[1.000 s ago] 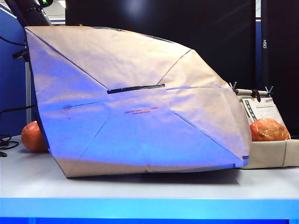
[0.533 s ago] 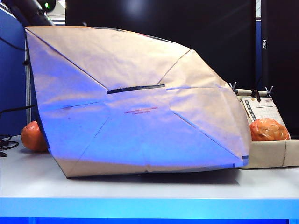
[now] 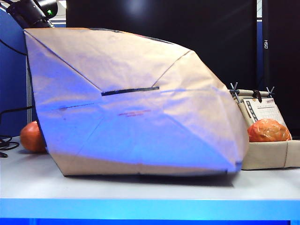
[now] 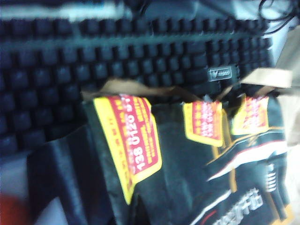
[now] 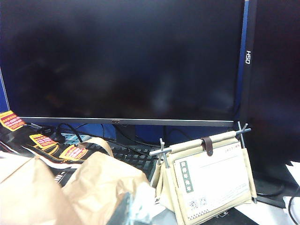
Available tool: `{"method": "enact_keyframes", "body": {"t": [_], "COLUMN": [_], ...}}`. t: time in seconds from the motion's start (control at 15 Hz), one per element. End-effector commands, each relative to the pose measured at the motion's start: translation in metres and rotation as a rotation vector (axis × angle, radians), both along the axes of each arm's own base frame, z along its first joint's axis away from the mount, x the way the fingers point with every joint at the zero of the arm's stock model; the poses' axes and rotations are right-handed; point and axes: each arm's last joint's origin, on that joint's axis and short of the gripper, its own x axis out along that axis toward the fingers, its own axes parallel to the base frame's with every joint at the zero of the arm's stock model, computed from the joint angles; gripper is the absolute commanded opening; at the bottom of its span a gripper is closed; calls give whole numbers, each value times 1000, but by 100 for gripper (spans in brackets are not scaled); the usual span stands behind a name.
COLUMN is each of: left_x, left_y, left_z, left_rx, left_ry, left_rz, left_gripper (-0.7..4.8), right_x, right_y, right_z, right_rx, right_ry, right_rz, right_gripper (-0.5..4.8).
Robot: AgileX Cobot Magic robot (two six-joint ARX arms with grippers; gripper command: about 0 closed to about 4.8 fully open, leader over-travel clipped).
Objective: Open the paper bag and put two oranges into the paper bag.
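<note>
Paper bag (image 3: 136,103) lies on its side on the table (image 3: 140,192), its folded brown bottom panel facing the exterior camera and filling most of that view. One orange (image 3: 33,136) sits on the table at the bag's left rear corner, partly hidden by the bag. The second orange (image 3: 268,131) rests in a low beige fabric tray (image 3: 267,157) just beside the bag's right end, with a small desk calendar (image 3: 262,110) standing behind it. The left arm (image 3: 33,11) shows only as a dark link above the bag's upper left corner; the left gripper itself is hidden behind the bag there. The left wrist view looks closely, with blur, at the bag's dark printed face (image 4: 187,178), its yellow-and-red labels (image 4: 131,140) and the brown paper edge of the mouth (image 4: 131,89), with a black keyboard (image 4: 117,51) beyond; dark fingertips show at its bottom edge, but contact with the bag cannot be confirmed, though its jaws are fully closed. The right gripper shows only as blurred fingertips at the bottom of the right wrist view; its jaws are also fully closed, and nothing shows it holding anything. The right wrist view faces a dark monitor (image 5: 122,61), the calendar (image 5: 211,180) and crumpled brown bag paper (image 5: 98,187).
</note>
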Motion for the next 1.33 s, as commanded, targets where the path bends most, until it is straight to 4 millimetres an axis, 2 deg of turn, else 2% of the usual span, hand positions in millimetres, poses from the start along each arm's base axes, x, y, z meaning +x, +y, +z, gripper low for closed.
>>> {"method": "enact_keyframes", "body": {"t": [0.07,0.47,0.73,1.13,1.33], "left_x": [0,-2,-7,-14,-27], "left_y": [-5,-4,-3,-7,-17], "left_z": [12,60,94,106,130], "left_rx": [-90,-18,-38,-124,-139], "left_ry": [-94,-305,-415,-457,-587], "left_rz": [-144,-154,-160,-252,-290], "left_gripper": [-5,-5,-6,-6,-5], "right_x": [-1,-1,-1,0,0], "right_y": [0,0,0,0,0], "right_z": [2,2,2,0,-3], "right_rx": [0,1,1,0,-1], "right_ry": [-17,-17,-17,4,36], "right_rz": [1,1,-2,-2,-2], "right_gripper": [-6,-6,-6,-6,-6]}}
